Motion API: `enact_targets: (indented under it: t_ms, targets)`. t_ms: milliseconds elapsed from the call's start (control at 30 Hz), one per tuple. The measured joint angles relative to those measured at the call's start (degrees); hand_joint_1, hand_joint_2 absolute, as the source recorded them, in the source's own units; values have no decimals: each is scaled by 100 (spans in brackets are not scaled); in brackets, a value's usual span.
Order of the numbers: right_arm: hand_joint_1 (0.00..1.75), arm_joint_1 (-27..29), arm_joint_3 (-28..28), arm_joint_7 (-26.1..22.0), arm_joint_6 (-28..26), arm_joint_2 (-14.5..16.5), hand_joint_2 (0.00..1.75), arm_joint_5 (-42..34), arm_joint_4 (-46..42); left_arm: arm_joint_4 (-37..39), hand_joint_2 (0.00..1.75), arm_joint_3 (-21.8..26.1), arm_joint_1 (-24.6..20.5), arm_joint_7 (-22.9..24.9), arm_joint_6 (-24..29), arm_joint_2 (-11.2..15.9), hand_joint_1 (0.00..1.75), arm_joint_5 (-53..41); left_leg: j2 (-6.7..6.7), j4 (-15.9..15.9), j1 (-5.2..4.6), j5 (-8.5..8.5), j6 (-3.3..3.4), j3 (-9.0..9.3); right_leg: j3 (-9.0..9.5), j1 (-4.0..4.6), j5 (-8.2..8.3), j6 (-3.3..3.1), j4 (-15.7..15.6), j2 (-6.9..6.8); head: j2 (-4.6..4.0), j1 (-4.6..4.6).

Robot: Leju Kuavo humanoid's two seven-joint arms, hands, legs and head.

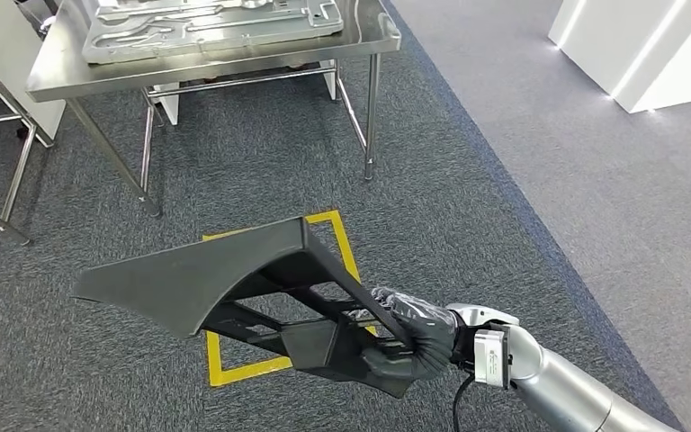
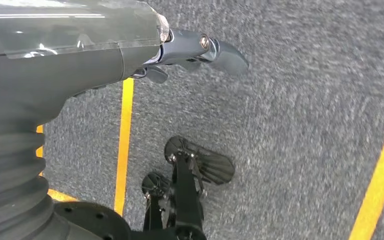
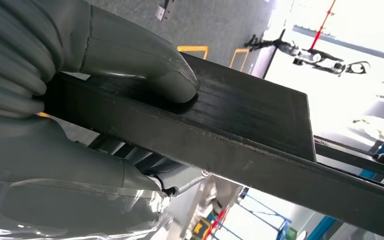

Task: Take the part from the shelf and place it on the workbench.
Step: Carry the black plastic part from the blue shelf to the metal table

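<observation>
**A:** Start close to you. What do you see in your right hand [image 1: 411, 335]?

**B:** It holds the part [image 1: 234, 288], a big black piece with a flat wide side and thin bars under it. The fingers are wrapped tight around one bar at the near end. In the right wrist view the thumb [image 3: 145, 65] presses flat on top of the bar and the other fingers curl under it. That squeeze from both sides likely keeps the bar from turning in your grip.

**A:** Where is the part right now?

**B:** In the air, out in front of you, above the carpet [image 1: 504, 225]. It touches nothing but your hand. Most of it sticks out toward your left side, so I think it pulls down hard on that far end. Keep the grip firm.

**A:** And your left hand [image 2: 130, 55]?

**B:** It hangs down over the carpet and holds nothing. One dark finger [image 2: 205, 50] points out straight. I cannot tell how the others lie.

**A:** What is under the part?

**B:** A yellow square [image 1: 270, 360] taped on the carpet, likely the spot where you should stand.

**A:** And farther away?

**B:** The workbench [image 1: 54, 76], a shiny steel table. A grey tray [image 1: 324, 22] lies on its worktop, reaching close to the front edge. You are not there yet. My guess is you must walk closer before you can set the part down.
</observation>
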Motion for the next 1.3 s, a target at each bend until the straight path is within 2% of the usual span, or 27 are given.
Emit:
enact_targets:
  t_ms: [33,100,133,167,200,233,267,300,333,400,433,500,567,633,700,733,767,800,867,933,1033,1100,1133,1200,1233,1267,1300]
  targets:
    - [175,1,-6,-4,1,1,175,-4,0,0,175,0,12,-1,-9,5,0,-8,-61,-36,13,14,31,27,23,-9,-18,31,0,30,0,1]
    - [175,7,-30,-22,5,6,175,-16,1,1,175,-4,9,-7,-40,9,0,-27,-175,-122,56,53,96,102,-51,-30,-185,65,228,288,0,1]
    - [175,18,-46,-30,9,9,175,-22,4,1,175,-9,-4,-11,-61,9,0,-36,-235,-144,75,66,118,120,-192,-44,-339,68,526,473,0,1]
    - [175,37,-58,-37,16,11,175,-28,11,1,175,-15,-21,-14,-81,9,0,-41,-295,-147,79,68,135,122,-387,-47,-505,67,894,598,0,0]
    - [175,63,-68,-39,25,11,175,-31,19,1,175,-20,-33,-18,-97,10,0,-45,-369,-143,78,66,142,122,-582,-48,-620,71,1245,658,0,0]
    - [175,90,-74,-39,35,11,175,-31,26,1,175,-26,-37,-19,-108,10,0,-48,-441,-136,76,59,142,124,-726,-50,-642,76,1467,681,0,0]
    - [175,109,-81,-42,44,11,175,-31,30,1,175,-31,-37,-20,-116,11,0,-50,-501,-121,76,49,139,126,-772,-51,-542,78,1474,685,0,0]
    - [175,120,-92,-47,49,13,175,-31,30,1,175,-35,-33,-23,-125,11,0,-52,-556,-98,78,33,131,130,-718,-54,-343,75,1270,686,0,0]
    - [175,123,-109,-55,51,15,175,-31,28,1,175,-38,-27,-27,-133,10,0,-52,-598,-67,81,9,118,133,-586,-57,-103,68,910,686,0,0]
    - [175,121,-145,-73,52,25,175,-31,19,1,175,-41,-13,-34,-150,9,0,-53,-662,1,70,-42,68,113,-343,-46,161,46,299,703,0,0]
    - [175,125,-160,-80,54,28,175,-31,8,1,175,-42,-6,-33,-155,9,0,-53,-678,23,64,-57,37,96,-291,-33,186,30,152,714,0,0]
    - [175,137,-178,-87,64,31,175,-29,-26,1,175,-42,6,-20,-163,10,0,-52,-688,23,57,-66,-26,69,-286,-16,165,-19,107,731,0,-1]
    - [175,145,-198,-90,84,26,175,-29,-68,1,175,-42,9,3,-177,13,0,-49,-607,77,61,-122,-92,61,-256,-37,175,-86,69,705,0,0]
    - [175,152,-242,-92,96,15,175,-42,-110,1,175,-42,-10,21,-198,19,0,-46,-400,503,70,-374,-159,-117,-217,-49,176,-147,35,658,0,0]
    - [175,174,-290,-97,99,9,175,-64,-132,1,175,-42,-31,30,-222,29,0,-46,-245,1247,83,-710,-211,-486,-200,-36,161,-173,33,615,0,0]
    - [175,195,-311,-106,100,9,175,-74,-135,1,175,-42,-33,31,-243,37,0,-49,-220,1514,90,-781,-223,-627,-192,-31,154,-175,34,595,0,0]
    - [175,216,-331,-121,100,9,175,-81,-135,1,175,-44,-31,26,-270,42,0,-60,-210,1591,93,-747,-227,-678,-184,-29,146,-174,35,578,0,0]
    - [175,237,-355,-141,99,9,175,-86,-136,1,175,-46,-28,15,-298,49,0,-75,-206,1425,94,-604,-219,-607,-171,-28,136,-167,36,567,0,0]
    - [175,258,-411,-190,98,9,175,-92,-152,0,175,-53,-29,-16,-347,69,0,-117,-202,653,87,-230,-169,-235,-136,-23,112,-143,35,554,0,0]
    - [175,266,-464,-224,95,9,175,-102,-181,0,175,-65,-36,-40,-381,91,0,-150,-200,90,56,-67,-93,38,-115,-10,85,-95,31,554,0,0]
    - [175,311,-525,-233,91,12,175,-127,-220,0,175,-94,-35,-57,-412,121,0,-175,-215,-41,38,-99,46,112,-98,-15,121,22,106,563,0,-1]
    - [175,336,-564,-236,87,19,175,-148,-243,1,175,-121,-43,-64,-419,131,0,-192,-236,-98,55,-93,130,212,-159,-29,45,68,304,606,0,0]
    - [175,340,-582,-239,87,22,175,-156,-252,1,175,-138,-51,-68,-419,132,0,-199,-246,-118,61,-86,154,253,-265,-35,-80,71,515,635,0,0]
    - [175,361,-600,-245,91,25,175,-166,-260,1,175,-168,-59,-72,-420,132,0,-207,-265,-118,57,-99,176,271,-624,-38,-393,89,1152,678,0,1]
    - [175,380,-603,-246,99,25,175,-166,-260,1,175,-176,-57,-76,-421,132,0,-209,-274,-115,55,-113,178,277,-796,-41,-487,103,1417,684,0,1]
    - [175,397,-603,-246,113,25,175,-166,-258,1,175,-181,-53,-81,-421,132,0,-209,-283,-110,54,-130,174,289,-897,-45,-480,116,1528,685,0,1]
    - [175,407,-605,-246,131,25,175,-167,-257,1,175,-184,-48,-88,-421,132,0,-209,-291,-104,55,-151,165,311,-893,-49,-356,119,1434,684,0,1]
